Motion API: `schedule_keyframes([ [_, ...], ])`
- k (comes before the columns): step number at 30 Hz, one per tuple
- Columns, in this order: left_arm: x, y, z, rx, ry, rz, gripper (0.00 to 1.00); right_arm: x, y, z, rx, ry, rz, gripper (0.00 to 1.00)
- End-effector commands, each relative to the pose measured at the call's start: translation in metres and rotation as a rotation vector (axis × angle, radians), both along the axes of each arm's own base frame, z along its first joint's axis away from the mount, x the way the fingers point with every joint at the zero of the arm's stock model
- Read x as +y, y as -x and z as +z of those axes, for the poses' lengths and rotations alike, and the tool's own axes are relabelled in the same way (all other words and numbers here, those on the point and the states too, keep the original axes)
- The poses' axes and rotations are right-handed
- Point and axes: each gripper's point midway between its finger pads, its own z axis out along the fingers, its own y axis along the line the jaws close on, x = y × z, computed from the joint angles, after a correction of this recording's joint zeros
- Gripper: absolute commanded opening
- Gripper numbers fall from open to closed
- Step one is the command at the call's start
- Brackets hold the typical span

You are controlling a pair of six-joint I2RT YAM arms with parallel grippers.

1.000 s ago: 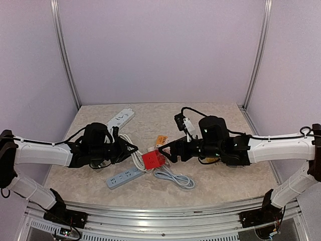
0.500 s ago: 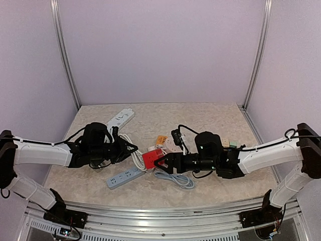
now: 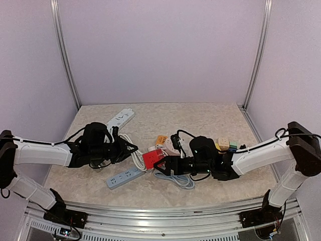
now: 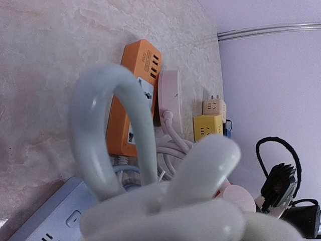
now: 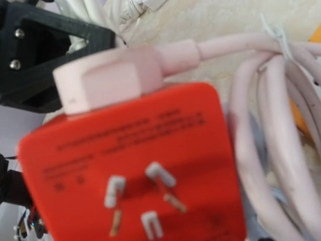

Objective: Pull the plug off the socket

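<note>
One pink plug (image 5: 113, 75) sat pushed into a side face of the red socket cube (image 5: 145, 150), with the cube's own prongs turned toward the right wrist camera. Its pink cord (image 5: 261, 95) ran off from the plug and looped beside the cube. The cube was held up above the worktop (image 3: 210, 120) between the two arms.

The right gripper (image 3: 163, 163) sat hard against the cube's right side. Its fingers did not show in the wrist view, so whether it had clamped the cube could not be told. The left gripper (image 3: 129, 147) hung just left of the cube amid a white cord (image 4: 125, 115), and its grip was equally unreadable.

Doing this step well probably meant pinning the cube firmly, taking the plug by its body rather than its cord, and drawing straight along the pins without twisting.

Room was tight. An orange power strip (image 4: 133, 95) lay just behind the cube, a blue-grey power strip (image 3: 124, 177) lay near its front left, and cord coils crowded its front. Bare worktop opened farther behind the cube, and the worktop's edges were well apart from it.
</note>
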Motion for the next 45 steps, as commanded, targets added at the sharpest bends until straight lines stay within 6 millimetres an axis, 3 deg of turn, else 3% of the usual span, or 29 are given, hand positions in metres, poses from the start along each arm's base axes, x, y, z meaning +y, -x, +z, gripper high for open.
schedule_keyframes([
  [1, -0.013, -0.011, 0.049, -0.112, 0.113, -0.022, 0.0, 0.01, -0.006, 0.012, -0.046, -0.057, 0.016, 0.76],
  [3, -0.013, -0.011, 0.049, -0.113, 0.111, -0.025, 0.0, 0.016, -0.007, 0.019, -0.063, -0.08, 0.041, 0.66],
  [6, -0.014, -0.01, 0.05, -0.116, 0.113, -0.033, 0.0, 0.023, -0.007, 0.027, -0.088, -0.108, 0.065, 0.62],
  [15, -0.017, -0.009, 0.052, -0.12, 0.121, -0.054, 0.0, 0.022, -0.025, 0.02, -0.092, -0.122, 0.038, 0.76],
  [25, -0.021, -0.005, 0.047, -0.099, 0.124, -0.082, 0.0, 0.018, -0.042, 0.04, -0.198, -0.149, 0.037, 0.74],
  [31, -0.02, -0.001, 0.047, -0.096, 0.131, -0.089, 0.0, 0.01, -0.058, 0.037, -0.179, -0.189, 0.014, 0.81],
  [45, -0.028, 0.007, 0.048, -0.09, 0.163, -0.156, 0.0, 0.009, -0.068, 0.05, -0.127, -0.372, 0.033, 0.75],
])
